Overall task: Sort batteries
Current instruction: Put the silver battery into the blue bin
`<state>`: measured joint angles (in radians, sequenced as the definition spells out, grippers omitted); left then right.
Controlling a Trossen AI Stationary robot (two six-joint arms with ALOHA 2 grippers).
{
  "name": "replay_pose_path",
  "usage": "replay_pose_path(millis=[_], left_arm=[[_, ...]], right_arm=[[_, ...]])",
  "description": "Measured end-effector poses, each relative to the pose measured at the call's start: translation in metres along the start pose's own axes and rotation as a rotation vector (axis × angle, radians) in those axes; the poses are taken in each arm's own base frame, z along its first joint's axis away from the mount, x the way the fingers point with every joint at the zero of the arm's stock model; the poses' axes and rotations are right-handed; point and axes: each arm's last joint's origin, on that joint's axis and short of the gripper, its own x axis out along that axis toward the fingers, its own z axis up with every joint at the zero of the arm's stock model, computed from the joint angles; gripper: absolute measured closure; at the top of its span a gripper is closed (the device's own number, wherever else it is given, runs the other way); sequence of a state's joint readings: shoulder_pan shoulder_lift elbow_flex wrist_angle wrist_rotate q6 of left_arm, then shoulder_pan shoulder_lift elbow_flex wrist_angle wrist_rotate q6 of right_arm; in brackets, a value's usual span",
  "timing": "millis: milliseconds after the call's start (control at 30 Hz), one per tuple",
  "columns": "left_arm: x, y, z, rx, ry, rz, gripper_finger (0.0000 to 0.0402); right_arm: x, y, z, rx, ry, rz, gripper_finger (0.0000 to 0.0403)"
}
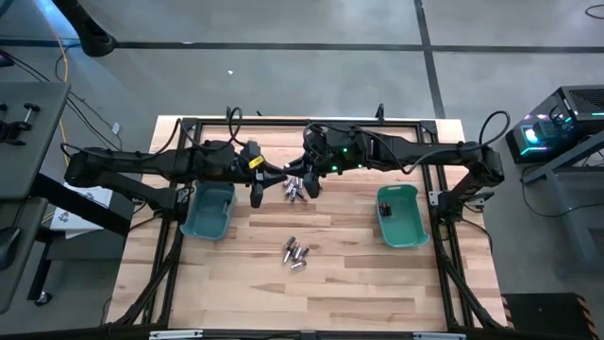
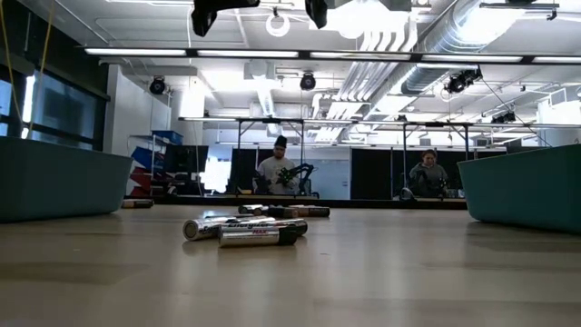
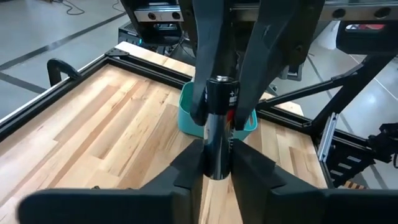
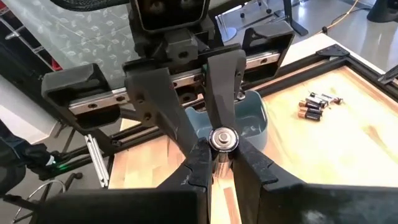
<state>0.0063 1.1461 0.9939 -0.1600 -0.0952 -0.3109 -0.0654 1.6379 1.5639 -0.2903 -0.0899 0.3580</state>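
My two grippers meet tip to tip high over the table's middle. One battery [image 3: 217, 118], dark with a silvery part, sits between them; the right wrist view shows it end-on [image 4: 222, 139]. My left gripper [image 3: 217, 163] and my right gripper [image 4: 222, 157] are both shut on it. In the high view the left gripper [image 1: 272, 176] faces the right gripper [image 1: 302, 174]. Two small piles of batteries lie on their sides on the wood, one [image 1: 295, 253] nearer the front edge and one [image 1: 294, 189] under the grippers. My left gripper pinches the battery's silvery end [image 3: 216, 167] between its two fingers. It comes from the table's left, slanting a little down, with the fingers across the battery. The battery is lifted clear of the table. My right gripper pinches the battery's other, dark end [image 3: 219, 93] between its two fingers [image 4: 202, 163]. It comes from the table's right, slanting a little down, with the fingers across the battery. The battery's round end face [image 4: 222, 138] shows between them.
A teal bin [image 1: 208, 210] stands on the left of the table and another [image 1: 401, 215] on the right. A black frame [image 1: 311, 121] runs along the table's edges. Bare wood lies toward the front edge. Two people sit far off in the room [image 2: 277, 168].
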Motion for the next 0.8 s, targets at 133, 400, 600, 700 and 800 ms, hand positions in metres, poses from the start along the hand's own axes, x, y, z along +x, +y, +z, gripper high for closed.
replay_pose_path(millis=[133, 400, 600, 700, 800], left_arm=[[0.0, 0.0, 0.0, -0.012, 0.003, 0.001, 0.0367], [-0.007, 0.0, -0.005, -0.158, 0.041, 0.047, 0.0367], [-0.043, -0.001, -0.024, -0.316, 0.212, 0.201, 0.0367], [-0.066, 0.0, -0.038, -0.431, 0.33, 0.276, 0.0367], [-0.089, 0.0, -0.056, -0.546, 0.495, 0.379, 0.0367]], right_arm=[[0.0, 0.0, -0.001, -0.009, 0.008, -0.002, 0.0381], [0.0, -0.002, -0.001, -0.002, 0.004, -0.04, 0.0291], [-0.001, -0.009, 0.001, 0.008, -0.003, -0.059, 0.0231], [-0.001, -0.011, 0.002, -0.012, -0.004, -0.065, 0.0225], [-0.001, -0.013, 0.003, -0.031, -0.004, -0.07, 0.0224]])
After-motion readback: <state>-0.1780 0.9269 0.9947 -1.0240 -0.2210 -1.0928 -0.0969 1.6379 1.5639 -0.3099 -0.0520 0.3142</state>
